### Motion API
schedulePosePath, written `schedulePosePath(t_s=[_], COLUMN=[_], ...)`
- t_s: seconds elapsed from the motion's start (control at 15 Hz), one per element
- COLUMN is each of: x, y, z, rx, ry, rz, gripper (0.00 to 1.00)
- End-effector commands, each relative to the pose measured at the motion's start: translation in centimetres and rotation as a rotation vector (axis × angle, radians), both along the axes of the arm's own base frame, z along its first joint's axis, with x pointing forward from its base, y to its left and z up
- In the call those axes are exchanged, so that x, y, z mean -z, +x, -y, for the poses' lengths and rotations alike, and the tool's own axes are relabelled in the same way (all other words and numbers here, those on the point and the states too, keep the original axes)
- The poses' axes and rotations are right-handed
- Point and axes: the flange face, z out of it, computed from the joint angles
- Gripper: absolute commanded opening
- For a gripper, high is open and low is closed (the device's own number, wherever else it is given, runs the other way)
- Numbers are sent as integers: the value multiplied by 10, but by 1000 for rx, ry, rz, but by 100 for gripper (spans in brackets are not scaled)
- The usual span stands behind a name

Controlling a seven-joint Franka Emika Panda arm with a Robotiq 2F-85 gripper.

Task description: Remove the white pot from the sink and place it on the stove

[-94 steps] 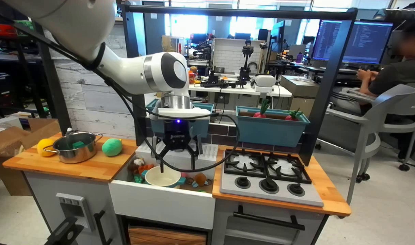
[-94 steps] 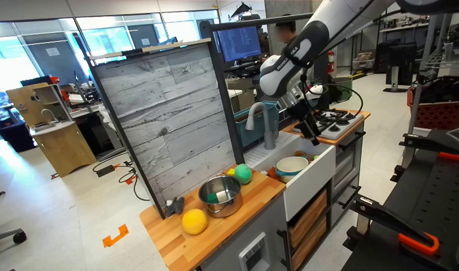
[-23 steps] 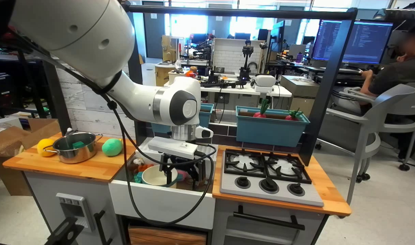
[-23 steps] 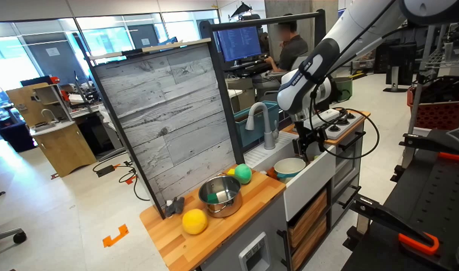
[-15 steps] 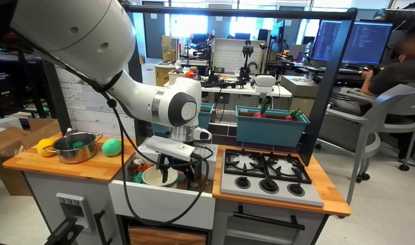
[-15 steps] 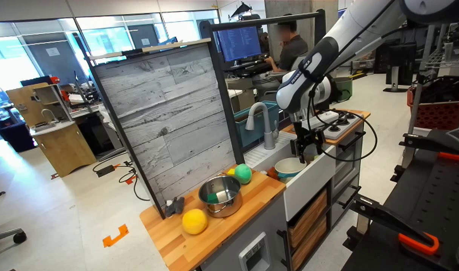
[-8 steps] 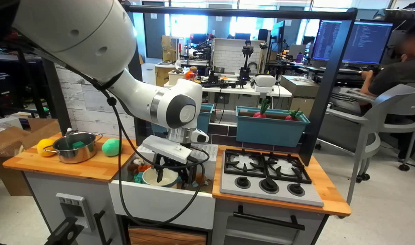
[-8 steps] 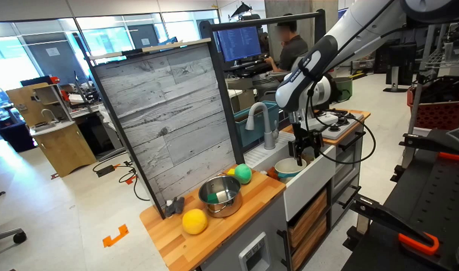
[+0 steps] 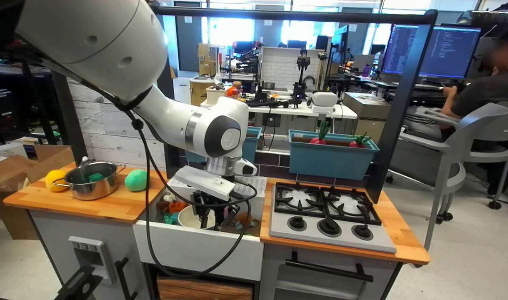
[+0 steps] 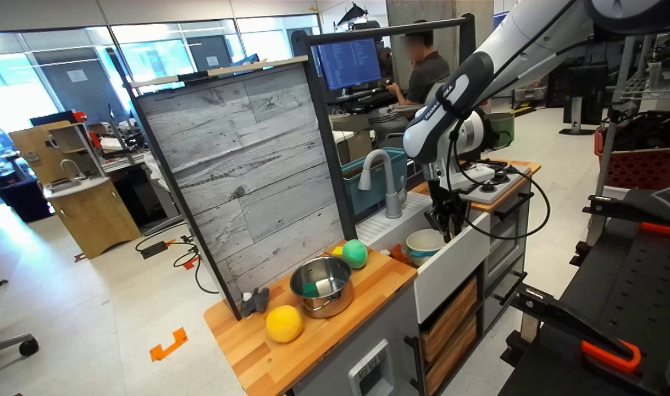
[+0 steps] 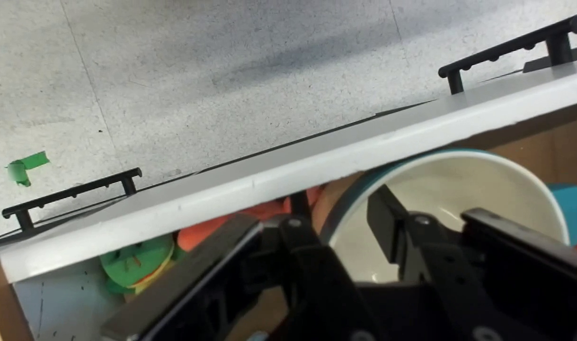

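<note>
In both exterior views the white pot (image 9: 190,217) sits in the sink (image 10: 450,269), close behind its front wall. From the wrist view, the pot (image 11: 482,189) shows a cream inside, a teal outer band and a teal handle. My gripper (image 11: 341,203) straddles its rim: one finger (image 11: 385,222) stands inside the pot, the opposite one outside it. The jaws are partly drawn together, still open, with gaps showing beside the rim. Whether a pad touches the wall I cannot tell. The stove (image 9: 316,235) has black grates and knobs, right of the sink.
Soft toys lie in the sink, among them a green one (image 11: 132,265). A metal pot (image 10: 335,300), a yellow ball (image 10: 284,323) and a green ball (image 9: 137,180) occupy the wooden counter. A grey faucet (image 10: 394,201) rises behind the sink. The arm's cable loops low in front.
Over several seconds the arm has come down and turned at the sink. In the last half second the jaws have drawn closer together around the rim, and the pot has shifted slightly.
</note>
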Motion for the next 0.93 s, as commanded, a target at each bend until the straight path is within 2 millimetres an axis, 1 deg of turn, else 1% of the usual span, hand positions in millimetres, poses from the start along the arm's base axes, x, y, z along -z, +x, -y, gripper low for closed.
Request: schedulePosePath(t_s=[0.0, 0.07, 0.2, 0.27, 0.4, 0.47, 0.6, 0.8, 0.87], x=[0, 0, -2, -2, -5, -6, -6, -6, -40], y=[-4, -4, -2, -1, 4, 3, 2, 1, 16], z=[1, 1, -1, 0, -2, -2, -4, -6, 6], rx=[27, 32, 39, 39, 69, 90, 139, 165, 151], ry=[7, 10, 29, 27, 31, 30, 67, 123, 137], rz=[-33, -35, -27, -20, 6, -1, -17, -16, -11], gripper=[8, 0, 4, 4, 0, 2, 1, 2, 2])
